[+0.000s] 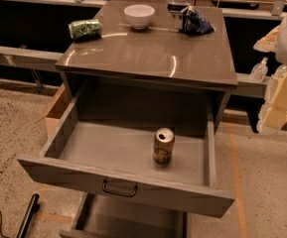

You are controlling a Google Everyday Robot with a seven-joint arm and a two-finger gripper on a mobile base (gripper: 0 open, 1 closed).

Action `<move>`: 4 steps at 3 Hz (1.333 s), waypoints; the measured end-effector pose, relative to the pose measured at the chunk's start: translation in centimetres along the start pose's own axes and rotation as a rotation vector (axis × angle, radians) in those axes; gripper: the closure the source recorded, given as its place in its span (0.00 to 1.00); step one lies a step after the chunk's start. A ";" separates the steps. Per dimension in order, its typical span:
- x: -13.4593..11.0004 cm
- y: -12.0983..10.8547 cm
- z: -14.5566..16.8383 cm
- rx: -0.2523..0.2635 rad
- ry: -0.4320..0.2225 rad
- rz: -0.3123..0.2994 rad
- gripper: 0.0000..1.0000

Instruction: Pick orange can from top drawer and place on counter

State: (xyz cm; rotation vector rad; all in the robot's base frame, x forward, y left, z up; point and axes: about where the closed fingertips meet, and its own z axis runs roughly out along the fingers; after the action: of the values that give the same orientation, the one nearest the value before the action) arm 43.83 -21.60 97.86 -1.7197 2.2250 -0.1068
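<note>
The orange can stands upright inside the open top drawer, right of the middle and near the front panel with its black handle. The counter is the glossy grey-brown cabinet top above and behind the drawer. My gripper shows as pale blocks at the right edge of the camera view, beside the cabinet, well to the right of the can and above it. It holds nothing that I can see.
On the counter's far edge lie a green can on its side, a white bowl and a dark snack bag. The lower drawer is also pulled out. A cardboard box sits left of the cabinet.
</note>
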 end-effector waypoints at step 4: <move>-0.9 3.3 11.5 -0.040 -0.431 0.105 0.00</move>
State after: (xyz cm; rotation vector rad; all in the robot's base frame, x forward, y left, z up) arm 44.45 -18.27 86.35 -1.4710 1.9969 0.3058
